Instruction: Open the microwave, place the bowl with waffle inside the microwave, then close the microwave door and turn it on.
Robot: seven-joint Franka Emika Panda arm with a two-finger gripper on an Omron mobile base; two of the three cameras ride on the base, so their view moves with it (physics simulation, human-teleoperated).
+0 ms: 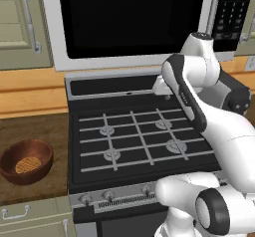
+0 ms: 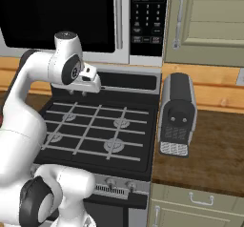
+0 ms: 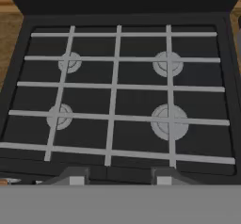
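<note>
The robot's gripper (image 3: 120,176) hangs over the black gas stove (image 1: 139,136), fingertips (image 3: 75,175) parted with nothing between them, pointed down at the burner grates. The microwave (image 2: 95,16) sits above and beyond the hand, its door (image 1: 129,19) shut. Well off to the hand's left, the bowl (image 1: 26,161) holding the waffle (image 1: 27,165) rests on the wooden counter (image 1: 30,131).

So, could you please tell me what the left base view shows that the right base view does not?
Left base view alone: the bowl with the waffle in it, on the wooden counter left of the stove. Right base view alone: an unblocked view of the grey coffee machine right of the stove. Both share the stove, the closed microwave door, the button panel and the arm above the burners.
</note>
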